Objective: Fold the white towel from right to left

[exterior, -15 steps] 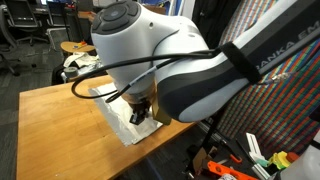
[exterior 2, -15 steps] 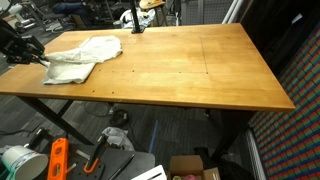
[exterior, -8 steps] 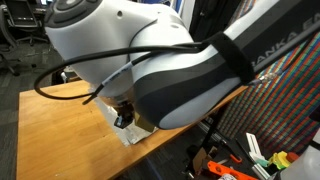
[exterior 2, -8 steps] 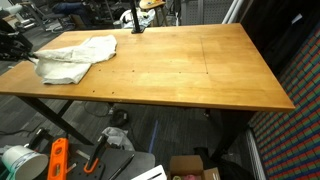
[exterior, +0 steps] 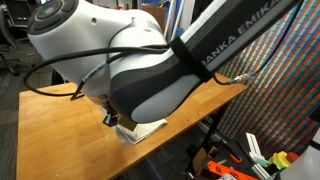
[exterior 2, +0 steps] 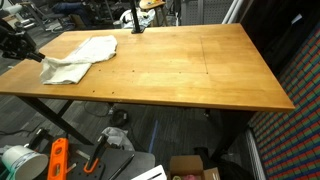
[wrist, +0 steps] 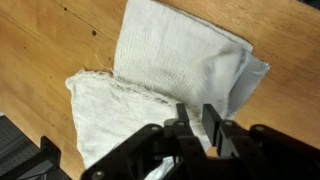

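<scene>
The white towel (exterior 2: 88, 52) is seen crumpled and partly doubled over near one corner of the wooden table (exterior 2: 190, 70), with one corner drawn out to a point toward the gripper (exterior 2: 30, 52). In the wrist view the towel (wrist: 170, 70) is shown in two layers: a smoother folded layer is laid under a rougher one with a frayed edge. There the gripper (wrist: 197, 125) is seen with its fingers slightly apart and opening at the towel's near edge, white cloth being visible in the narrow gap. In an exterior view most of the towel (exterior: 140, 128) is hidden by the arm (exterior: 150, 70), and only a white strip at the table's edge (exterior: 50, 130) is left in sight.
</scene>
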Controlling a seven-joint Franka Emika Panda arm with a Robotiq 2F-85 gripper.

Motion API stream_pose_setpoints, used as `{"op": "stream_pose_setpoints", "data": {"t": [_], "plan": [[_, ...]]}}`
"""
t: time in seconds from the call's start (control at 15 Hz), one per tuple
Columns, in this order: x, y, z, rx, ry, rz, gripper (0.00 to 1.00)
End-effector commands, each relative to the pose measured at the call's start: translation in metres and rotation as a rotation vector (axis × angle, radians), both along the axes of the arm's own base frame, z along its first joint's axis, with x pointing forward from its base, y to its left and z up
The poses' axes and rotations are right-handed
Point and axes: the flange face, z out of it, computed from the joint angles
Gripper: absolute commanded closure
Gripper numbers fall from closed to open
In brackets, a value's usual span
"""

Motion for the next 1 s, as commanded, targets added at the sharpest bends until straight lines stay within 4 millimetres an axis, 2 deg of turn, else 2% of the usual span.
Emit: {"op": "stream_pose_setpoints", "data": {"t": [0.0, 0.2, 0.33, 0.4, 0.6, 0.73, 0.93], "plan": [[0.009, -0.005, 0.005, -0.06, 0.033, 0.014, 0.45], [0.002, -0.018, 0.023, -0.07, 0.116, 0.077, 0.22], [0.004, -0.028, 0.049, -0.012, 0.154, 0.126, 0.07], [0.004, -0.026, 0.052, 0.032, 0.196, 0.141, 0.01], [0.024, -0.034, 0.081, 0.166, 0.307, 0.158, 0.0], [0.049, -0.071, 0.106, 0.238, 0.361, 0.133, 0.0], [0.1, -0.12, 0.119, 0.304, 0.37, -0.002, 0.01]]}}
